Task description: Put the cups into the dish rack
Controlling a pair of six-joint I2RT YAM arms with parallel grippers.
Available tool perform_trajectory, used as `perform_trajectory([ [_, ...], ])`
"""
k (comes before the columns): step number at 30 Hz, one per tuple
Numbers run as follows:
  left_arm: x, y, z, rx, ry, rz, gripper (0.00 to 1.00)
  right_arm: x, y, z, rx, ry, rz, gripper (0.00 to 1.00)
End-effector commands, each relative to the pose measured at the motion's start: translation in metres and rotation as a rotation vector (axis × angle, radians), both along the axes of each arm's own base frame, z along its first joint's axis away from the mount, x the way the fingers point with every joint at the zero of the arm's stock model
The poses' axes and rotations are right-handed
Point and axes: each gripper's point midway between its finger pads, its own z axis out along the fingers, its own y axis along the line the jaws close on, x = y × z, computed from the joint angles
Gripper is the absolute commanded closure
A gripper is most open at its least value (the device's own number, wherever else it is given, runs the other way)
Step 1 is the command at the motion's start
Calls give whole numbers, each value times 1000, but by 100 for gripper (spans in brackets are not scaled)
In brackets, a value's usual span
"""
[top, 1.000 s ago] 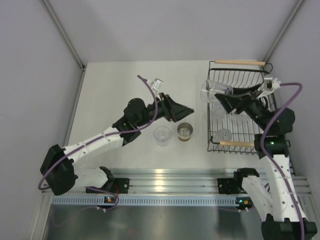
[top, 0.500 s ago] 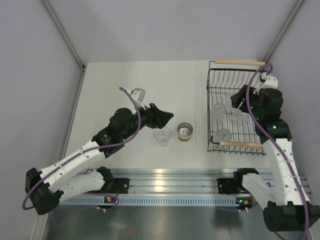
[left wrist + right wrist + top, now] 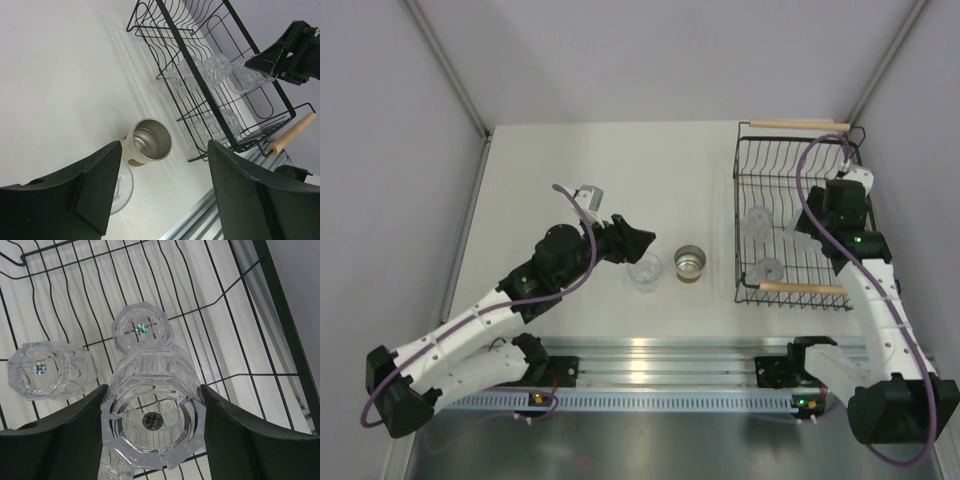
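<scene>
While your left gripper [image 3: 645, 243] hangs open by the clear tumbler [image 3: 644, 270], apparently to take it, the silver cup [image 3: 691, 263] waits mid-bench [image 3: 550, 170]. At the right edge, your right gripper [image 3: 152, 410] clamps 1 tumbler [image 3: 150, 385] over the dish rack [image 3: 738, 230], base up, evidently for draining.

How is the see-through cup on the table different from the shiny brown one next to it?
The clear cup is see-through all over; the brown cup is shiny silver inside and tan outside. The clear cup stands nearer the left tool; the brown cup stands nearer the dish rack. Both stand upright, mouths up, side by side on the table, outside the rack.
</scene>
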Motion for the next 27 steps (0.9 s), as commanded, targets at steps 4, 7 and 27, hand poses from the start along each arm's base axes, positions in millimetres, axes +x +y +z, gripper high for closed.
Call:
perform_trajectory([
  [4,2,6,5,-11,-37,26,25,-11,-5,-4,-20,19,-33,100],
  [7,3,2,4,-19,-33,18,25,-14,-4,-9,-16,39,-25,100],
  [27,6,-5,4,-16,-23,5,25,3,16,-57,45,168,44,100],
])
